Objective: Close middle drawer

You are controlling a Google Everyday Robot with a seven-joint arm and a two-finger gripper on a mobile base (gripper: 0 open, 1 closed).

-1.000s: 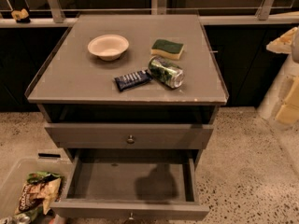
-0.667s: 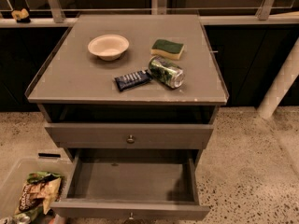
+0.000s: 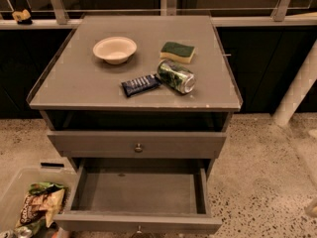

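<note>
Fingers out of frame, spread untellable; middle drawer [image 3: 138, 192] open below shut top drawer [image 3: 99, 144]

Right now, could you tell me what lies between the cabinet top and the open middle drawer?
Only the top drawer, in the camera view; the gripper is out of sight.

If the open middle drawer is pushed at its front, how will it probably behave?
The middle drawer looks rigid and holds nothing, so it is probably light and should slide in readily. Pushed far off-centre from its knob, it might skew and bind. The end effector is not in view.
</note>
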